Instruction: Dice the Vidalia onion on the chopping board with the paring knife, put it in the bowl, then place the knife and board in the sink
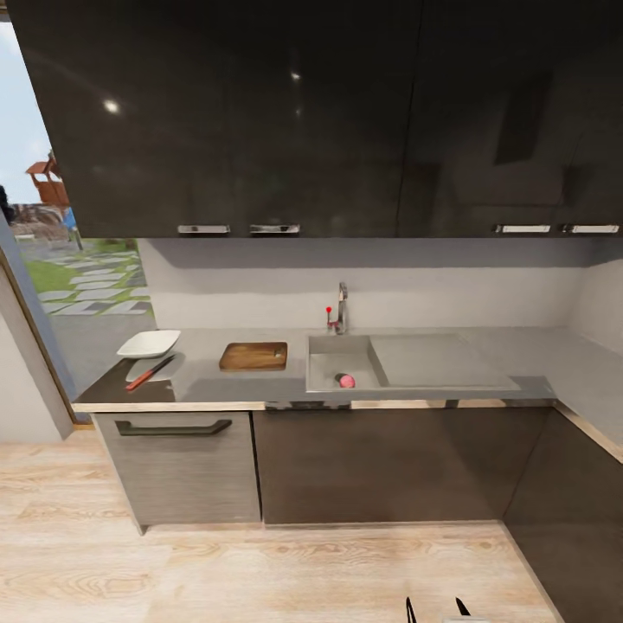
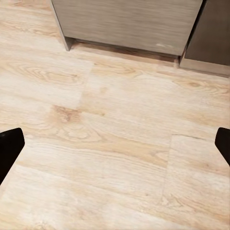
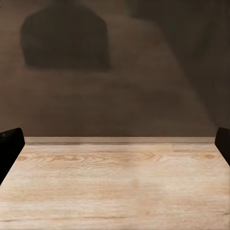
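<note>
bowl (image 1: 149, 343) beside chopping board (image 1: 253, 356)

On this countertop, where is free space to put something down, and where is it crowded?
The widest bare patch of countertop runs from the sink's drainboard to the right corner. A narrower strip lies between the board and the sink. The drainboard itself is bare; the onion sits in the basin. The left end is crowded: bowl and knife lie close together.
</note>
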Tool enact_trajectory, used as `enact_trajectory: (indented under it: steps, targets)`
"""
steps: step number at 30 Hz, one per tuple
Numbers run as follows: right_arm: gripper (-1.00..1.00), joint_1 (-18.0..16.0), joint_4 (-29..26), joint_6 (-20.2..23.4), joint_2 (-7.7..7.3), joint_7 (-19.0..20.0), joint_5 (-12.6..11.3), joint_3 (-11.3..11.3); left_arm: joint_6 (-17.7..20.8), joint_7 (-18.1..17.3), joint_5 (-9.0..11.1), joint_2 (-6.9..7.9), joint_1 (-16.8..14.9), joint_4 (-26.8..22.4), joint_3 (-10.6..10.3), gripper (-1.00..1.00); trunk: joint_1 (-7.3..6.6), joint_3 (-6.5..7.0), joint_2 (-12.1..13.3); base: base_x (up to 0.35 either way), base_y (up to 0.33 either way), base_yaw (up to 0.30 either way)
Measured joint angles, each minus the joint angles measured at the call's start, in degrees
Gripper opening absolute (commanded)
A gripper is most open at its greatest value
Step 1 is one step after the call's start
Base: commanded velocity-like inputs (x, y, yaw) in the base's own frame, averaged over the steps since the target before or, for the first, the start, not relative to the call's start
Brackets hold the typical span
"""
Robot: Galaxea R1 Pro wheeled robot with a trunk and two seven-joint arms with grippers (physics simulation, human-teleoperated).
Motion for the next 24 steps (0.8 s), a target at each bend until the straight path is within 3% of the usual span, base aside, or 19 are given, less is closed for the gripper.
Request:
enact_trajectory:
  steps: [8, 20, 24]
  targets:
    - [1.00, 0.0, 0.0, 0.0, 0.03, 0.0, -0.1, 0.0, 0.0, 0.0, 0.0, 0.00, 0.0, 0.0, 0.0, 1.00, 0.00, 0.00, 0.0, 0.000, -0.007, -0.005]
    - [1.00, 0.0, 0.7, 0.3, 0.04, 0.2, 0.2, 0.2, 0.1, 0.0, 0.0, -0.01, 0.0, 0.2, 0.0, 1.00, 0.00, 0.12, 0.0, 0.000, -0.156, -0.022]
    - [1.00, 0.0, 4.0, 2.7, -0.21, 0.2, 0.3, 0.2, 1.5, 0.2, -0.2, -1.05, 0.0, -2.4, 0.1, 1.00, 0.00, 0.12, 0.0, 0.000, -0.013, -0.001]
